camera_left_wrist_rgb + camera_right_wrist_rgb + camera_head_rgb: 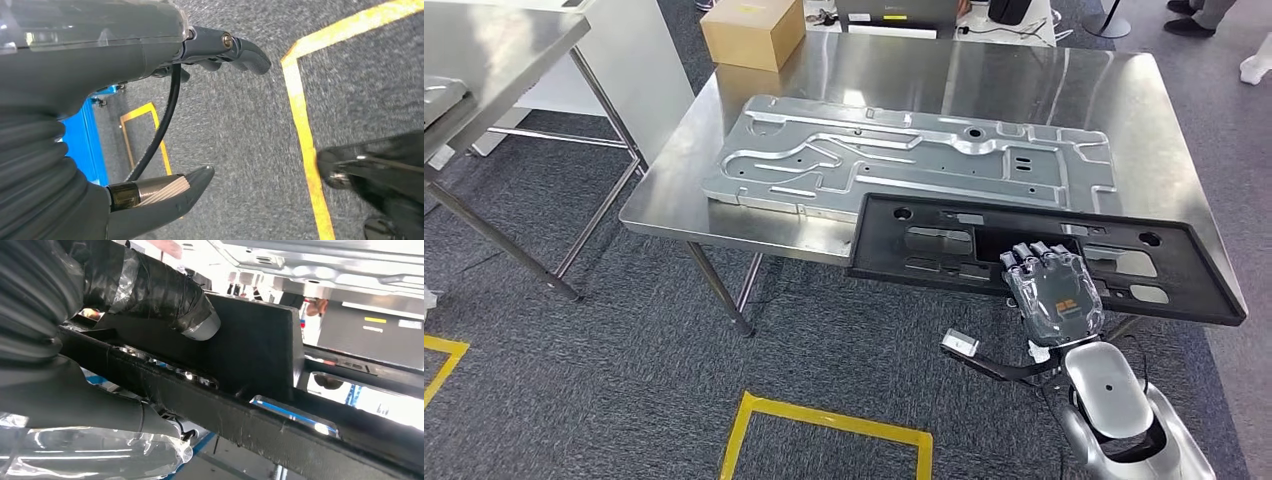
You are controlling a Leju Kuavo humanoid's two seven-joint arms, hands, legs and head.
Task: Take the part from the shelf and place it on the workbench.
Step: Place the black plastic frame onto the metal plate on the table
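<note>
While our right robot hand point(1056, 292) grips the black part point(924, 240) at its near rim, its long axis runs nine-to-three, overhanging the bench point(1064, 90) edge.

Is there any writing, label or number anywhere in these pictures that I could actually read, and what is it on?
No text can be read in any view.
Cardboard box at the workbench's far edge: a pale label on its top, too small to read.
Yellow and white strips on a dark surface behind the black part, right wrist view: too blurred to read.
Silver metal panel and black part: no markings visible.
</note>
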